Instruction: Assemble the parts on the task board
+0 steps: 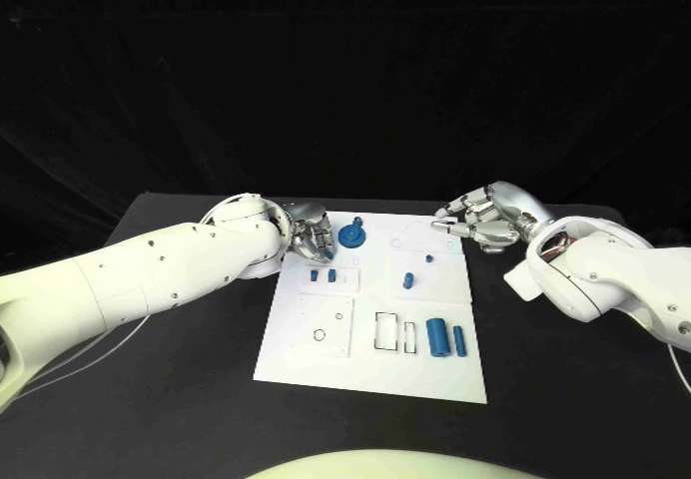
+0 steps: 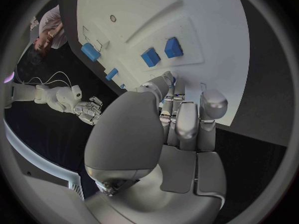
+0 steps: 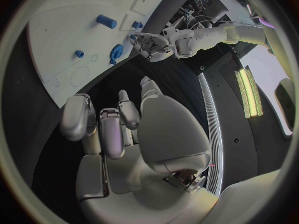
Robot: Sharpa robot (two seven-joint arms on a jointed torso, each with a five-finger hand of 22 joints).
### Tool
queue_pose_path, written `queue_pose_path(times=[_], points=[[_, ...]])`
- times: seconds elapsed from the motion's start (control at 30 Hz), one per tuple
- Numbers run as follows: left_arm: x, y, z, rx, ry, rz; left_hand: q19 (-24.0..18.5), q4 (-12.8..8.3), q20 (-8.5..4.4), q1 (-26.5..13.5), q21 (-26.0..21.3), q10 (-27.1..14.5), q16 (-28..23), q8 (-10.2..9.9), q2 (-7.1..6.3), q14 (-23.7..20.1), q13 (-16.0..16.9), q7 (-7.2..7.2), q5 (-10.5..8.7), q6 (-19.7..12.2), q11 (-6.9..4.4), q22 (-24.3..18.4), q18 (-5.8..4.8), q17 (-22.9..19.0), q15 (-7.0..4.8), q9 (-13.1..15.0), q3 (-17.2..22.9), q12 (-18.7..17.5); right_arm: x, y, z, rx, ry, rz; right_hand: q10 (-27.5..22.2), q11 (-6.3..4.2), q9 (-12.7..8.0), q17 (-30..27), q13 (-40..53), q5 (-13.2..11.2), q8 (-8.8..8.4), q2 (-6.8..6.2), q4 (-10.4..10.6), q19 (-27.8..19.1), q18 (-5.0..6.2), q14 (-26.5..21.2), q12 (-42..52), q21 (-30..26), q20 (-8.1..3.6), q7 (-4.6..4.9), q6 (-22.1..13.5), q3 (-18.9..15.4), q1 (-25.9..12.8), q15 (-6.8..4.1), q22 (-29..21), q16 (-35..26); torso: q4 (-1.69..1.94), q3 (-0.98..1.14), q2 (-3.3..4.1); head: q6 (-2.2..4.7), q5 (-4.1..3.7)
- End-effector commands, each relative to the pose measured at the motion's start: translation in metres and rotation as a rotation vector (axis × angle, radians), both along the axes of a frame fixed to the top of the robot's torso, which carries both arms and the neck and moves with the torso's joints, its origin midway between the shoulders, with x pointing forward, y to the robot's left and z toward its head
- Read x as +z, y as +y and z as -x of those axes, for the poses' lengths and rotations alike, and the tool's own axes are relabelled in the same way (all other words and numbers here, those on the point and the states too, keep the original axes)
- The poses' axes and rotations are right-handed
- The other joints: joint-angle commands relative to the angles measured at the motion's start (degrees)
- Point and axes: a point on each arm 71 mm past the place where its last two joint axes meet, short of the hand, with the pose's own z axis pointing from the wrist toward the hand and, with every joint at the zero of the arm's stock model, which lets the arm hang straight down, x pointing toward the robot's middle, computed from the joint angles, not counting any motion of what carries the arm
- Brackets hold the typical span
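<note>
The white task board (image 1: 367,364) lies in the middle of the table. A blue round part with a knob (image 1: 352,237) stands near its far edge; it also shows in the right wrist view (image 3: 116,52). My left hand (image 1: 309,239) is right beside it, fingers bent down toward the board and pinched against the thumb, and a sliver of blue shows just past the fingertips (image 2: 169,92). It most likely grips a small blue piece. My right hand (image 1: 482,220) hovers over the board's far right corner with loosely bent fingers and nothing in it. Two small blue blocks (image 1: 322,274) sit near the left hand.
Two blue cylinders (image 1: 448,338) stand in the board's near right area beside a rectangular outline (image 1: 387,331). Small blue pieces (image 1: 409,279) lie mid-board. Black table (image 1: 576,399) runs round the board on all sides.
</note>
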Motion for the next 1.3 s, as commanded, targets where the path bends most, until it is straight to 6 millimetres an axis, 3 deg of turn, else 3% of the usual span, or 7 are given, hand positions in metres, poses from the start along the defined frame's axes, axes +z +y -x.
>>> queue_pose_path(times=[0.03,1.0,1.13,1.23,1.3], points=[[-0.001,-0.001,0.001,-0.008,0.011,-0.013,0.41,-0.11,0.04,-0.69,0.29,0.37,-0.18,-0.36,0.05,0.01,-0.09,-0.07,-0.27,0.29,-0.02,-0.02,-0.51,-0.05,-0.11,-0.08,0.17,-0.27,0.000,0.001,0.001,0.011,-0.005,0.001,0.07,0.00,0.07,2.94,0.07,0.32,0.35,0.34,-0.18,-0.32,0.84,3.18,0.10,-0.30,0.03,-0.34,-0.23,-0.21,0.01,-0.49,-0.08,-0.20,-0.01,0.00,0.02,0.06,-0.03],[-0.002,0.001,0.000,0.004,0.024,-0.009,0.33,-0.82,0.20,-2.23,0.52,1.71,-0.01,-3.61,-0.97,0.06,0.07,0.55,-0.28,-2.77,0.29,0.16,-0.51,-0.73,0.12,-1.41,0.66,-2.26,0.000,0.000,0.000,0.007,-0.001,0.004,-0.63,-0.03,0.12,1.99,-0.81,0.39,0.46,0.35,-0.19,-0.66,1.00,2.95,-0.70,-1.11,0.01,-0.37,-0.20,-0.43,-0.05,-0.52,-0.60,-0.88,0.00,-0.01,0.01,0.14,-0.14],[-0.002,0.002,0.000,0.010,0.023,-0.009,0.26,-0.87,0.20,-2.27,0.46,1.73,-0.07,-3.76,-1.03,0.03,0.08,0.59,-0.27,-2.93,0.32,0.05,-0.48,-0.89,0.14,-1.49,0.70,-2.37,-0.001,0.000,0.000,0.005,0.003,0.008,-5.37,-0.01,0.11,-0.04,-6.55,0.40,0.45,0.52,-0.26,-1.68,1.43,2.36,-6.34,-3.37,-0.02,-0.34,-0.61,-0.67,0.15,-0.51,-2.06,-2.54,-0.01,0.00,0.01,0.14,-0.20],[-0.002,0.006,-0.001,0.018,0.023,-0.011,0.20,-0.92,0.20,-2.29,0.39,1.72,-0.13,-3.84,-1.07,-0.01,0.08,0.62,-0.27,-3.01,0.35,-0.06,-0.46,-1.03,0.16,-1.54,0.72,-2.46,-0.002,-0.001,-0.001,0.002,0.008,0.018,-14.07,-0.07,0.16,-2.68,-18.18,0.21,0.57,0.77,-0.25,-3.22,2.03,1.60,-18.38,-6.83,-0.05,-0.33,-0.83,-0.75,0.69,-0.57,-4.33,-4.89,-0.03,0.00,0.00,0.18,-0.26],[-0.002,0.010,-0.001,0.027,0.024,-0.014,0.20,-0.98,0.20,-2.28,0.41,1.73,-0.15,-3.94,-1.11,-0.03,0.09,0.65,-0.26,-3.13,0.37,-0.04,-0.46,-1.09,0.18,-1.60,0.77,-2.53,-0.002,-0.003,-0.003,0.000,0.009,0.034,-17.22,-0.07,0.23,-4.06,-24.26,-0.13,0.77,1.08,-0.44,-3.64,2.26,1.34,-25.43,-8.34,-0.14,-0.33,-0.73,-0.41,1.82,-0.58,-5.27,-6.22,-0.03,-0.02,-0.01,0.21,-0.35]])
